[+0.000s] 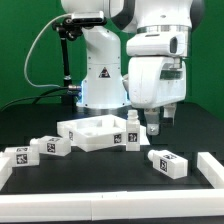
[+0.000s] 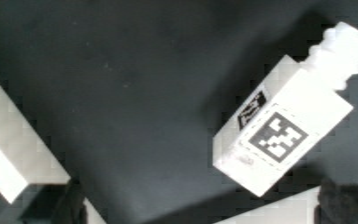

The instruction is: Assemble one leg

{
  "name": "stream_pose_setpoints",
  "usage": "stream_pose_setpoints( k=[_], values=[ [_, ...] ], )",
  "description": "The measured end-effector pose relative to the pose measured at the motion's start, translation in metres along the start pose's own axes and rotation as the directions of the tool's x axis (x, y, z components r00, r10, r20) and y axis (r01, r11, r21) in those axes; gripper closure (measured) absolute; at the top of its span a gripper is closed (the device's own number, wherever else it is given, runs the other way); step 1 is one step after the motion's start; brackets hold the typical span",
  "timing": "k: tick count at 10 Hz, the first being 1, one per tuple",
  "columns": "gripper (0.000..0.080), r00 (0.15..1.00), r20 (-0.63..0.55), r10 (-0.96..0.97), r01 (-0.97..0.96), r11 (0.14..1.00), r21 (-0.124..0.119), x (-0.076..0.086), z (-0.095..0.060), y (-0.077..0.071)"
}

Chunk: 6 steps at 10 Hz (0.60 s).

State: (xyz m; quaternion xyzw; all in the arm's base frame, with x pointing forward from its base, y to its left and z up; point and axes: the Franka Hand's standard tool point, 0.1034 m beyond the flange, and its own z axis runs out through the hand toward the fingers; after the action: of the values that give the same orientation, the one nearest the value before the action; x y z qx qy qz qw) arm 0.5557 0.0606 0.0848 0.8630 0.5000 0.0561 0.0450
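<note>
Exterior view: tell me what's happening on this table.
The arm's gripper hangs open and empty above the black table, so no part is being held. The wrist view shows one leg lying on its side under the camera. An upright leg stands beside the square top. A loose leg lies on the exterior view's left.

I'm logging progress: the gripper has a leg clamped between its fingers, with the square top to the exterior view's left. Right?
No: the gripper is open and empty; the wrist view shows a leg lying on the table below it. The square top is to the exterior view's left.
</note>
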Motion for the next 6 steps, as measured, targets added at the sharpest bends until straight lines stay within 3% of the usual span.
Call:
stream_pose_setpoints(
  k=[4,5,6],
  values=[
    [0.0150,1.000,0.000,0.002,-0.002,1.000,0.001,0.000,0.000,0.000],
    [0.0150,1.000,-0.002,0.024,-0.024,1.000,0.003,0.001,0.003,-0.003],
    [0.0150,0.997,-0.008,0.071,-0.071,0.997,0.010,0.006,0.012,-0.015]
  ],
)
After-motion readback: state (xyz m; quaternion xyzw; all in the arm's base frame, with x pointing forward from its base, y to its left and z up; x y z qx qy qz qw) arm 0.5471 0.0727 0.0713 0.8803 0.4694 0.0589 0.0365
